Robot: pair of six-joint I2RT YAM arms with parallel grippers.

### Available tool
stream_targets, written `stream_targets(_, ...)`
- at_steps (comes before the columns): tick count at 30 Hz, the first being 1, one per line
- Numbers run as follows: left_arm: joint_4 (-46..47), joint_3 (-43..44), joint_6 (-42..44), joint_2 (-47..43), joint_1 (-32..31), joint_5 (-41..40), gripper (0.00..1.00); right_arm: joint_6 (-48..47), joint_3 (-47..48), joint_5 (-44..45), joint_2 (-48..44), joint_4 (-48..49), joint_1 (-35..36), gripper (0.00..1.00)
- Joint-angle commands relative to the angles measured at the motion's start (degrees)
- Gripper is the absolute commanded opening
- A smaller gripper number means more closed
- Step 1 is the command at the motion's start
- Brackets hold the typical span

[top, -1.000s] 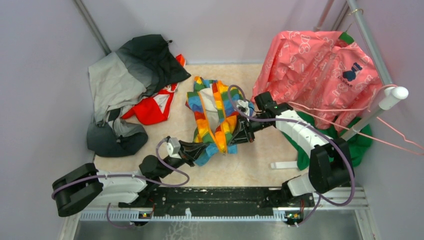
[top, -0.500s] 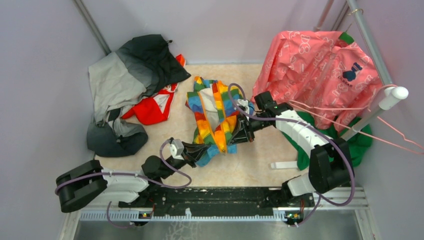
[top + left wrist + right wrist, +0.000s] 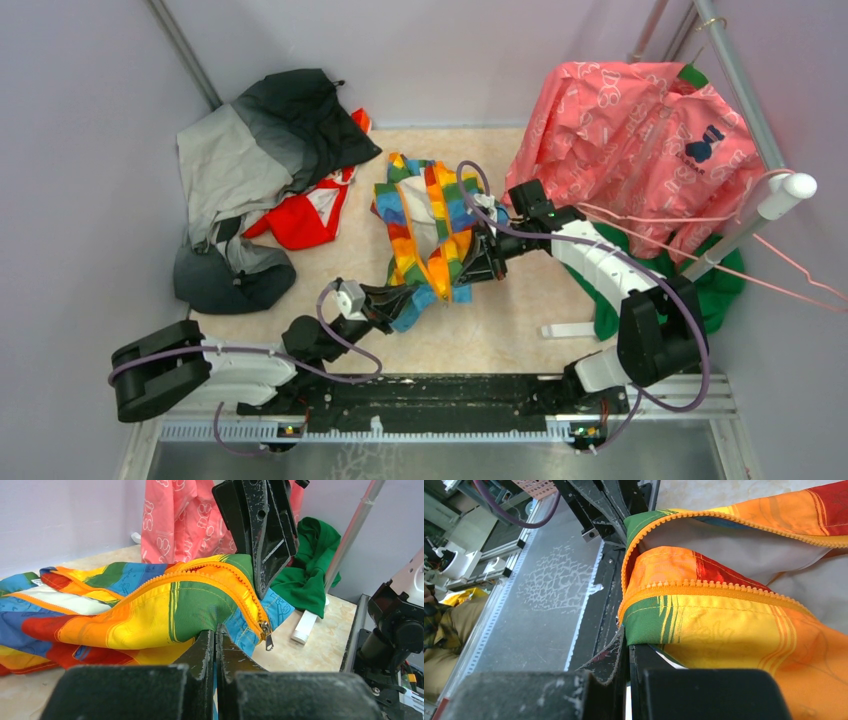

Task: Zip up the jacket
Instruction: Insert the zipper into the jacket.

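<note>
Your right hand (image 3: pixel 480 262) has barely moved since before. Both it and your left hand (image 3: pixel 398 300) are clenched on the rainbow jacket (image 3: pixel 430 225), which lies on the counter (image 3: pixel 480 340) between them. The grips likely tension the hem around the zipper slider (image 3: pixel 265 629).

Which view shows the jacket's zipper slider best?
Left wrist: the zipper slider hangs in clear view on the jacket. Right wrist shows only orange zipper teeth; in top external the slider cannot be made out.
</note>
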Motion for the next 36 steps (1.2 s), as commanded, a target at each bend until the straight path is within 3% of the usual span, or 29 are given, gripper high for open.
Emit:
stream_targets(1, 4.12, 0.82, 1.92, -0.15, -1.87, -5.08, 0.0, 3.52, -0.45, -1.92, -0.26, 4.96, -0.14, 0.0)
stream_targets(10, 5.44, 1.53, 5.19, 0.58, -3.91, -11.06, 0.0, 5.21, -1.01, -1.54, -0.25, 6.62, -0.16, 0.0)
stream_targets(36, 6.64, 2.52, 3.27, 3.44, -5.14, -10.32, 0.0, 10.56, -2.38, -0.97, -0.48, 12.02, -0.16, 0.0)
